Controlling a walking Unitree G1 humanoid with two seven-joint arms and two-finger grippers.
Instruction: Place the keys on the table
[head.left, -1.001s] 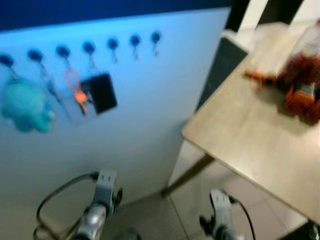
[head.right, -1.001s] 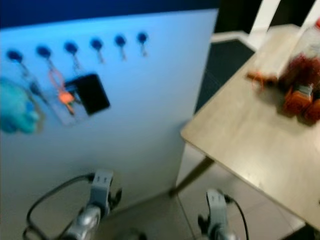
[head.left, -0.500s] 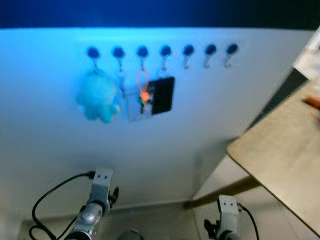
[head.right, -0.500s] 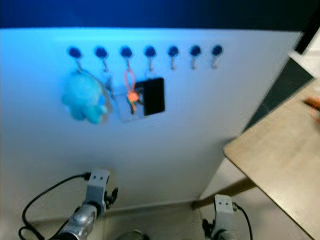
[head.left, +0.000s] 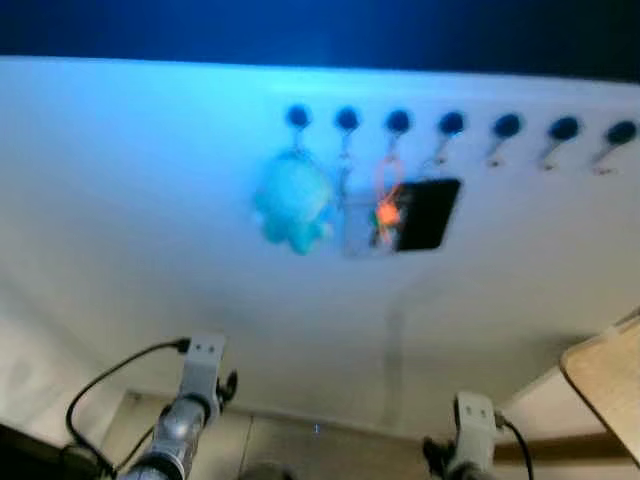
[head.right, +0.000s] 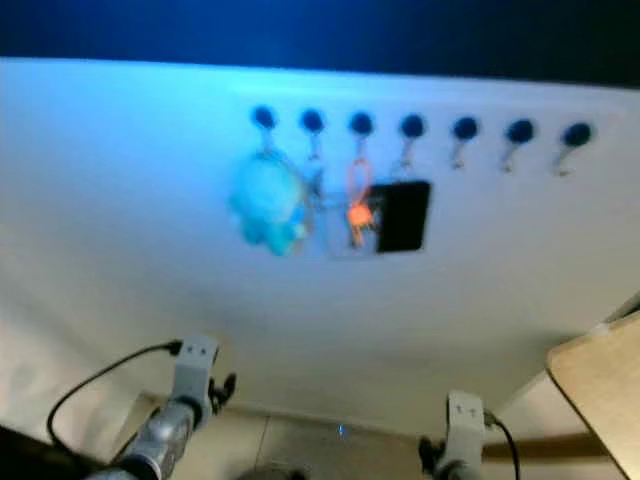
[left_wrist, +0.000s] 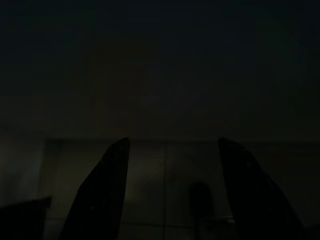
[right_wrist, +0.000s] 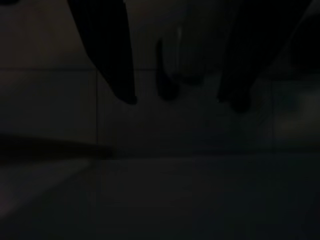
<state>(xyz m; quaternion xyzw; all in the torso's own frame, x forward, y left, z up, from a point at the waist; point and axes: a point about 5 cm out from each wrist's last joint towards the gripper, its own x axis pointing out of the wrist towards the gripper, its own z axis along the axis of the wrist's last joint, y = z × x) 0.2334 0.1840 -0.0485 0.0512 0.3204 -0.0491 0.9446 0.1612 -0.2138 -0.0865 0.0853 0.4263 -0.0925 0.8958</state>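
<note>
Currently, in the left eye view, you face a white wall panel (head.left: 150, 220) carrying a row of dark round hooks (head.left: 451, 124). Count seven hooks. The four on your right carry nothing that the blur lets you make out; the three on your left carry loads. A light blue plush toy (head.left: 293, 203) hangs from the leftmost hook. Beside it hangs an orange loop with the keys (head.left: 384, 212), lying just against a black rectangular tag (head.left: 429, 213) and a pale, clear card. These items hang by their loops, so expect them to sit flat against the panel and to swing if touched.

At the lower right edge, note one corner of the light wooden surface (head.left: 608, 372); this is the destination, well apart from the keys. The left gripper (head.left: 200, 375) and right gripper (head.left: 472, 440) are both low, near the floor, well below the hooks, carrying nothing.

In the right eye view, the same layout applies.

In the left wrist view, very dark, you see two black fingers (left_wrist: 102, 190) with a wide gap between them and nothing held; read the jaws as wide.

In the right wrist view, also dark, two fingers (right_wrist: 107, 45) point at tiled floor (right_wrist: 200, 180), again wide apart and empty.

Judge the task as not yet begun: the keys remain on their hook.
</note>
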